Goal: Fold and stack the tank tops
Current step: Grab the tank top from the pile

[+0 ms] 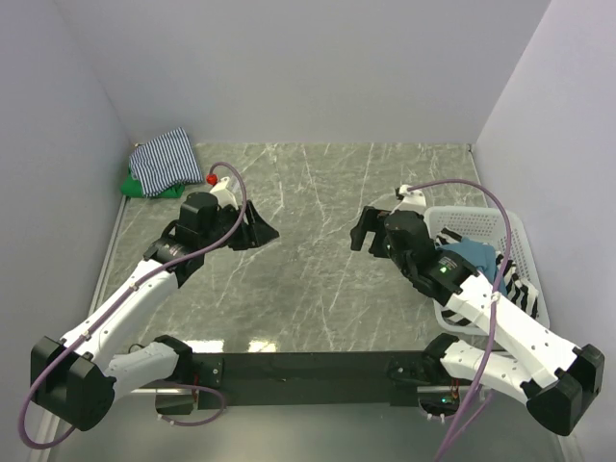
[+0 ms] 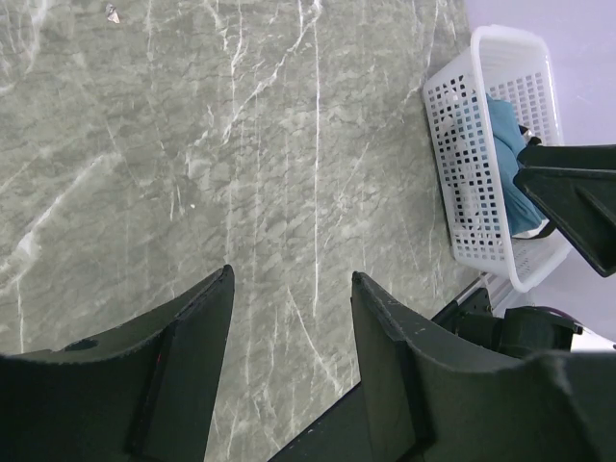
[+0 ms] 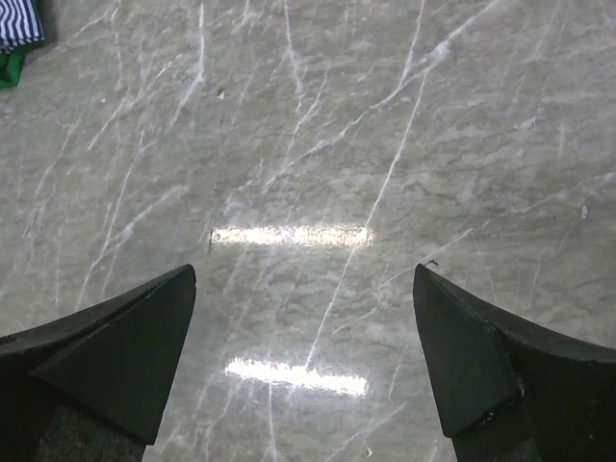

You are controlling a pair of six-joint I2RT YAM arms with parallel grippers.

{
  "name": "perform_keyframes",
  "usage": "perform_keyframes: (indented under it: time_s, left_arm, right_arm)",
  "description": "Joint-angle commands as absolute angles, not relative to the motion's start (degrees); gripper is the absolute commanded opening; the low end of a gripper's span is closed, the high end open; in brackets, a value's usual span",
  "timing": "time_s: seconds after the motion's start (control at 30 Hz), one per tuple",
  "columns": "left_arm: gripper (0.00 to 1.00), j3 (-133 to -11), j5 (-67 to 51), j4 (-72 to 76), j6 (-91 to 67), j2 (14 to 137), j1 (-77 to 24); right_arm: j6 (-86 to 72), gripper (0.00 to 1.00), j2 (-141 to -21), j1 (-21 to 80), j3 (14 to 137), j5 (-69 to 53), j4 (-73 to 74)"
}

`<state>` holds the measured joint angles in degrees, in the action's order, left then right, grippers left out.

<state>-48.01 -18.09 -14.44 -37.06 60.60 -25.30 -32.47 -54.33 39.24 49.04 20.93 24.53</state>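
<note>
A grey marble table is enclosed by white walls. The thin-striped top is seen lying over the green top in the far left corner, beyond the left gripper. The teal top is held in the basket beside the right gripper; both grippers are parted and empty.

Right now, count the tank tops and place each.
4. The thin-striped top lies on the green top in the far left corner; the teal top and bold-striped top sit in the basket. More may be hidden.

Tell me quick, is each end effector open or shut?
Left end effector: open, holding nothing.
Right end effector: open, holding nothing.
</note>
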Motion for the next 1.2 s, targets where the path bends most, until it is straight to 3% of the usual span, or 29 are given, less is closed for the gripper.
perform_keyframes:
  time_s: [0.0,0.13,0.23,0.27,0.37,0.57,0.7,1.03,1.1,1.17]
  left_arm:
    - [0.57,-48.6,-18.02,-13.53,-36.04,60.56,-25.14]
    - [0.57,-49.22,-18.63,-14.15,-35.77,60.82,-25.05]
    - [0.57,-49.57,-19.51,-14.94,-35.25,61.0,-25.05]
    - [0.57,-49.57,-19.6,-15.12,-35.16,60.91,-25.14]
    - [0.57,-49.66,-20.47,-15.21,-34.89,61.26,-25.14]
    - [0.56,-49.57,-22.23,-14.86,-35.51,61.96,-25.14]
    - [0.56,-49.22,-22.67,-14.76,-35.68,61.96,-25.14]
    - [0.55,-48.16,-24.08,-13.8,-36.56,63.02,-25.14]
    - [0.55,-48.16,-24.17,-13.89,-36.48,63.11,-25.05]
    - [0.55,-48.16,-23.91,-14.06,-36.47,62.93,-25.05]
  right_arm:
    - [-34.1,1.0,-53.44,39.29,50.79,23.2,26.43]
    - [-36.03,1.0,-54.93,37.97,55.27,25.48,32.32]
    - [-37.0,1.0,-54.93,28.69,55.64,23.31,35.15]
    - [-36.13,1.0,-54.5,19.52,55.03,18.59,34.98]
    - [-34.98,1.0,-53.0,7.43,53.09,20.1,34.97]
    - [-36.12,1.0,-54.06,-2.52,47.38,22.24,34.29]
    - [-36.12,1.0,-54.05,-13.06,41.76,16.73,30.68]
    - [-41.04,0.99,-60.45,-16.34,37.0,16.09,25.85]
    - [-41.31,0.92,-62.13,-16.79,36.83,16.08,24.53]
    - [-41.05,0.76,-63.8,-17.75,36.48,15.21,22.25]
